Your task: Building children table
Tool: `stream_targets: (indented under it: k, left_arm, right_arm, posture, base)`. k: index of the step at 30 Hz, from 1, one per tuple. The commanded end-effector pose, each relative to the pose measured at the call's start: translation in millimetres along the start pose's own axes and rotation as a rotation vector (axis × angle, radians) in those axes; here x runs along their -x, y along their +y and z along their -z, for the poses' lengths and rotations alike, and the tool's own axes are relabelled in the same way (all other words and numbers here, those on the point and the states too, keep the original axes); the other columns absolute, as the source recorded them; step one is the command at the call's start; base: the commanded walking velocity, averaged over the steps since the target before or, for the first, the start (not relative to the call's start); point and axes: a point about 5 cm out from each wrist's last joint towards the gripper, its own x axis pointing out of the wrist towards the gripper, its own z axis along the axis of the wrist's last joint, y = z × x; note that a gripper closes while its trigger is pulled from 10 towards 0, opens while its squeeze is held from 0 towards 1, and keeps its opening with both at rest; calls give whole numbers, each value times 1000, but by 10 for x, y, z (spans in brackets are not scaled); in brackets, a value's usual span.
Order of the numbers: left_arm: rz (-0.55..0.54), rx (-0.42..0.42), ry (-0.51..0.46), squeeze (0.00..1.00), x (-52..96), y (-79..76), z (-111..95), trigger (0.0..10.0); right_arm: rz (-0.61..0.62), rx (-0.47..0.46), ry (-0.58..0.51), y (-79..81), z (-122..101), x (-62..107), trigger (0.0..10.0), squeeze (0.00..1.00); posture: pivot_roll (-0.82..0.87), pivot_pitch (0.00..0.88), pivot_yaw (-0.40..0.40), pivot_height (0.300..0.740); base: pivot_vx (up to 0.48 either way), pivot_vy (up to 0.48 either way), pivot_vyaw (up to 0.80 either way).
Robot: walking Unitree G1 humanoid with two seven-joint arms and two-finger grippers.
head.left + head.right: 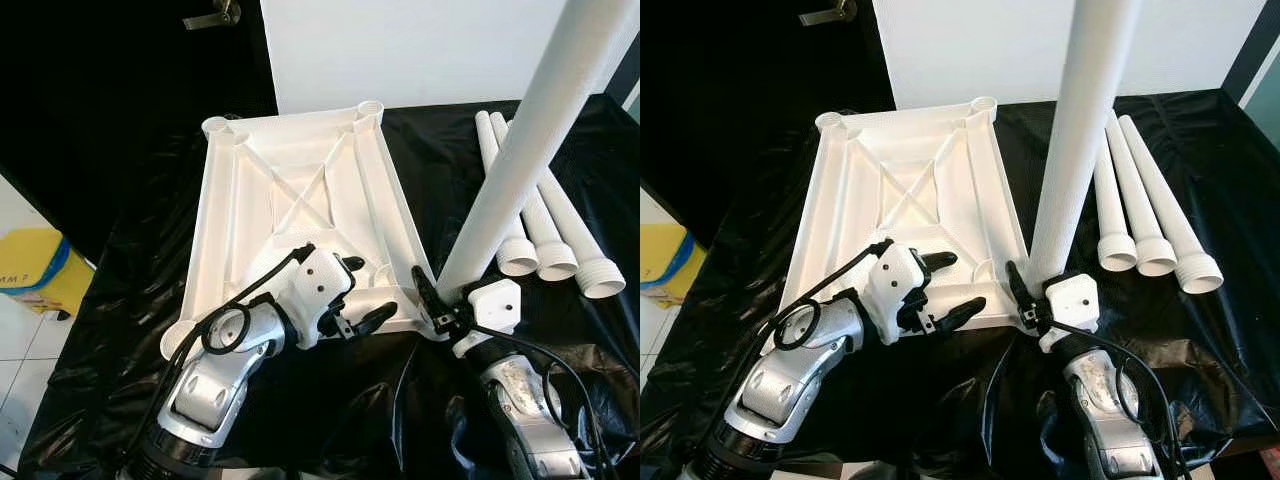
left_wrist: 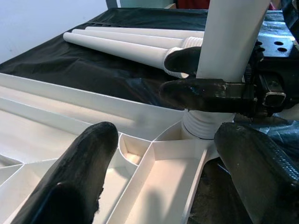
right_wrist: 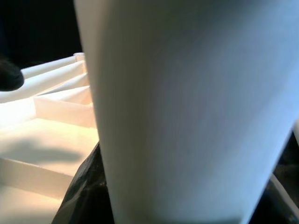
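You are looking down at a white tabletop (image 1: 300, 190) lying upside down on a black sheet (image 1: 400, 400), its ribbed underside facing up and a round socket at each corner. Your right gripper (image 1: 1025, 297) is clenching the foot of one white leg (image 1: 1080, 130), which is standing nearly upright with its threaded end sitting in the near right corner socket (image 2: 198, 128); the leg is leaning slightly toward your right in the left eye view. Your left gripper (image 1: 358, 293) is hovering over the near edge of the tabletop just beside that corner, its fingers (image 2: 88, 168) spread apart and holding nothing. The near rim of the tabletop is running between your two grippers, and the two are sitting close together, so little free room is showing around the socket. Three more legs (image 1: 545, 215) are lying side by side on the sheet to the right, well apart from the tabletop, threaded ends toward you. A white wall panel (image 1: 420, 50) is standing just past the far edge, and a yellow box (image 1: 35, 270) is resting on the floor to the left.
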Motion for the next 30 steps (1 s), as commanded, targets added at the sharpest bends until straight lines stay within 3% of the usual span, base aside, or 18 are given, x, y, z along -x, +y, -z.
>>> stream_targets:
  k: [1,21,22,25,30]
  left_arm:
    - [5,13,10,0,22,-29,22,10000]
    - [17,21,7,0,6,-58,27,10000]
    - [19,18,7,0,5,-52,23,10000]
    - [20,17,8,0,3,-46,19,10000]
    - [20,15,6,0,2,-40,13,10000]
  right_arm:
    - [33,-56,179,20,282,108,10000,0]
    - [124,-171,231,21,278,137,10000,0]
    - [166,-221,246,-13,302,147,10000,0]
    - [196,-251,260,-42,323,154,10000,0]
    - [183,-223,253,-43,314,144,10000,0]
  posture:
    - [-44,133,56,740]
    - [-58,131,54,740]
    - [-59,131,58,740]
    - [-59,132,59,740]
    - [-62,134,61,740]
  base:
    - [0,0,0]
    - [0,0,0]
    - [0,0,0]
    - [0,0,0]
    - [0,0,0]
